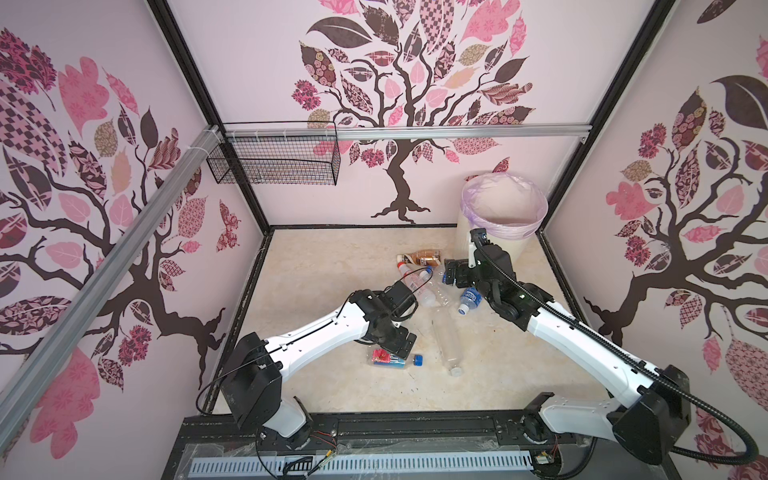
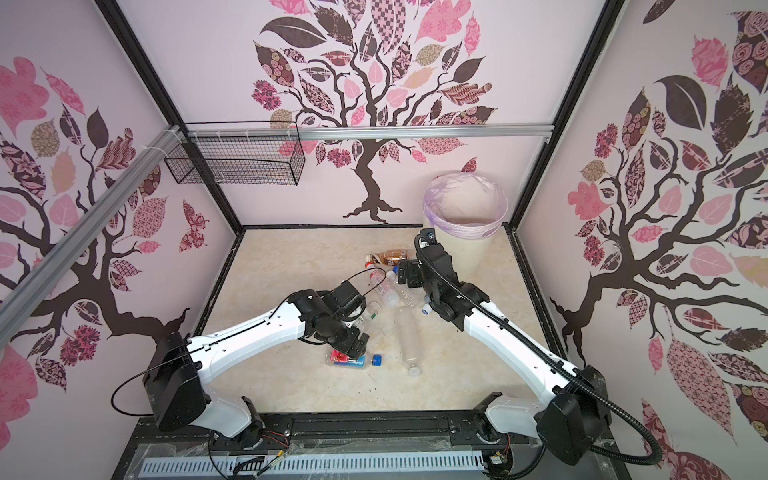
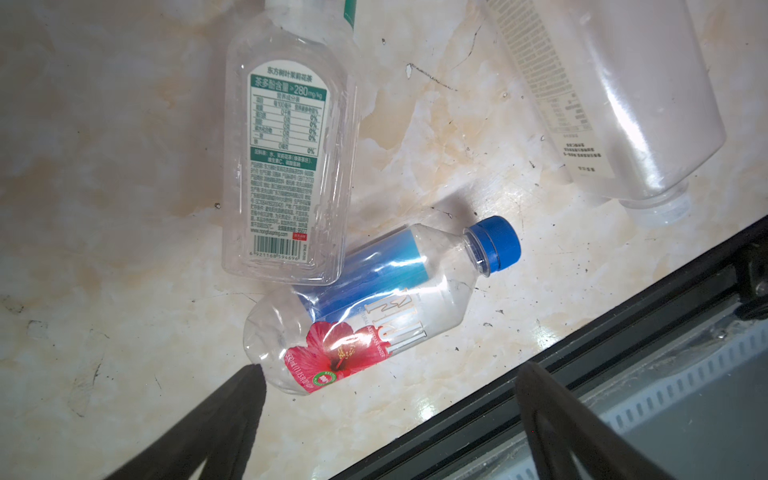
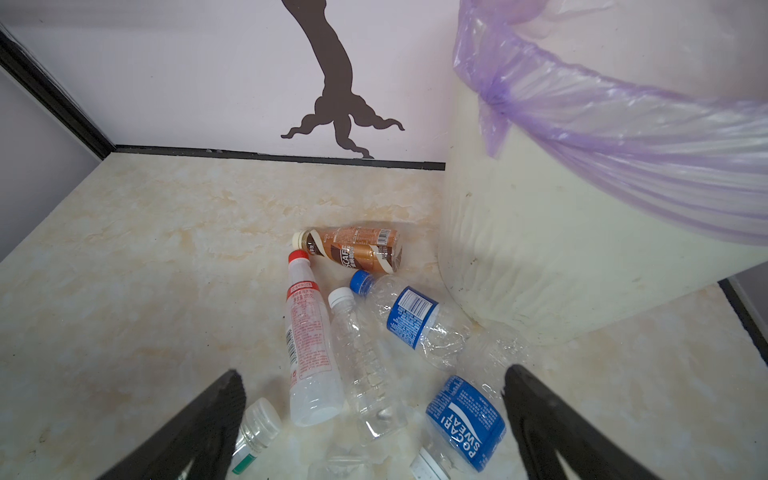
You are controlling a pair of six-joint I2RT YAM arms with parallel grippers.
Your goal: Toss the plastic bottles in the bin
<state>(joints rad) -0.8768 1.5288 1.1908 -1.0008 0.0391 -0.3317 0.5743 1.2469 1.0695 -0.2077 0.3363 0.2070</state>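
Several plastic bottles lie on the marble floor. My left gripper hangs open just over a clear blue-capped bottle with a red flower label, near the front. A green-labelled bottle touches it, and a long frosted bottle lies beside them. My right gripper is open above a cluster: a blue-labelled bottle, a clear one, a red-labelled one and a brown one. The cream bin with its lilac bag stands at the back right, close to that cluster.
A black wire basket hangs on the rail at the back left, high above the floor. A black frame rail borders the floor at the front, close to the flower-label bottle. Walls close in three sides.
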